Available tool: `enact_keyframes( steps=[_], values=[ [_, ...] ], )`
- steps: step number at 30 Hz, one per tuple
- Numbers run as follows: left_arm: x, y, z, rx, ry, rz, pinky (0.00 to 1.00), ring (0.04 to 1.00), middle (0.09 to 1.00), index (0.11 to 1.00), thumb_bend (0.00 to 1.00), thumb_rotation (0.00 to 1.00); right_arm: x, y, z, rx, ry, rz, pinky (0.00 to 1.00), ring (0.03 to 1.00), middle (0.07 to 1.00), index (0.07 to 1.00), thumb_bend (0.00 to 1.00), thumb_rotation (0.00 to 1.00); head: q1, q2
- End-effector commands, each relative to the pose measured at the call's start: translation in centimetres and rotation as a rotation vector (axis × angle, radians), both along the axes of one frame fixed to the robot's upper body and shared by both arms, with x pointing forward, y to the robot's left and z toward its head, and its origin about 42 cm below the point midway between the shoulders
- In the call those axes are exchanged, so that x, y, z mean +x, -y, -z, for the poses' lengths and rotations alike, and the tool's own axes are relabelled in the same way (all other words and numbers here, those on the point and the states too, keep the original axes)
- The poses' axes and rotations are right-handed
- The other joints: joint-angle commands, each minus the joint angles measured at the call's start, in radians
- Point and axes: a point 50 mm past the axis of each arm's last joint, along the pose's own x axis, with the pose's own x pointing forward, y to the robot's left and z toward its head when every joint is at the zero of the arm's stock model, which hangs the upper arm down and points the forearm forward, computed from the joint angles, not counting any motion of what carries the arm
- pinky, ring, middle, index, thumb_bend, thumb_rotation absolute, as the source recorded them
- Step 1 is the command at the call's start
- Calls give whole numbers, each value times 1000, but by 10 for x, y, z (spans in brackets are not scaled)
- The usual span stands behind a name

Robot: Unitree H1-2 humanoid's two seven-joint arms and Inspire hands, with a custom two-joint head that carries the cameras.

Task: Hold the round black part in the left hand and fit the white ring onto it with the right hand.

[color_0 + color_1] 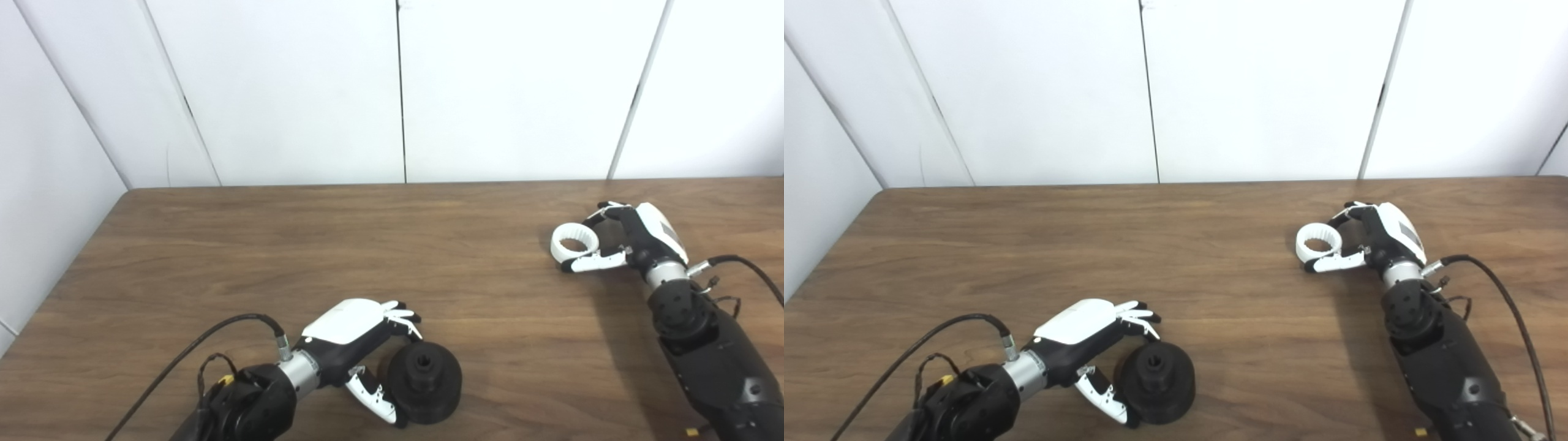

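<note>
Round black part (424,381): lower centre of the frame, sitting on the bench (343,245), wide flange down, short hub with a socket hole facing up. Left hand (361,349) is at it from the left side. Fingers (401,318) curl over the upper left rim; the thumb reaches round the near left edge. Contact looks made on both sides, so the hand reads as gripping the part, though the part's underside appears to rest on the wood, not yet lifted.

White ring (574,241): right of centre, upper half of the bench, well apart from the black part. It has a toothed inner face, opening turned upward. Right hand (631,239) has it pinched, fingers over the far edge and thumb under the near edge. Whether the ring is clear of the bench or touching it, cannot tell.

Step in hand, as judged: both grasps being secured; mating not begun.

Next move calls for: left hand to raise and steady the black part, hub presented toward the right. Right hand to carry the ring across to the lower centre, bring its opening square over the hub, then press down evenly. The pinch covers part of the ring's rim; fingers may foul the flange at seating.
</note>
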Motion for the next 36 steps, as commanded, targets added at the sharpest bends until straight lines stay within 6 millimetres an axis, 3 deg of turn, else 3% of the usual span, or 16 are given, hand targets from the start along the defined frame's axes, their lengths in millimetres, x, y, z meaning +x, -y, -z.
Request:
enact_keyframes(
  steps=[1,18,36],
  values=[
    [-7,2,7,11,-62,25,890,980,921,662,840,242,10,-3,-21,4,79,-13,930,956,874,489,525,152,0,1],
    [-7,3,10,13,-59,28,889,977,920,661,840,256,6,-1,-22,59,91,-13,899,945,865,488,526,149,-3,3],
    [-7,5,15,4,-51,36,907,968,916,643,839,249,-22,1,-37,76,105,-76,893,924,850,488,526,151,-8,2]
  ],
)
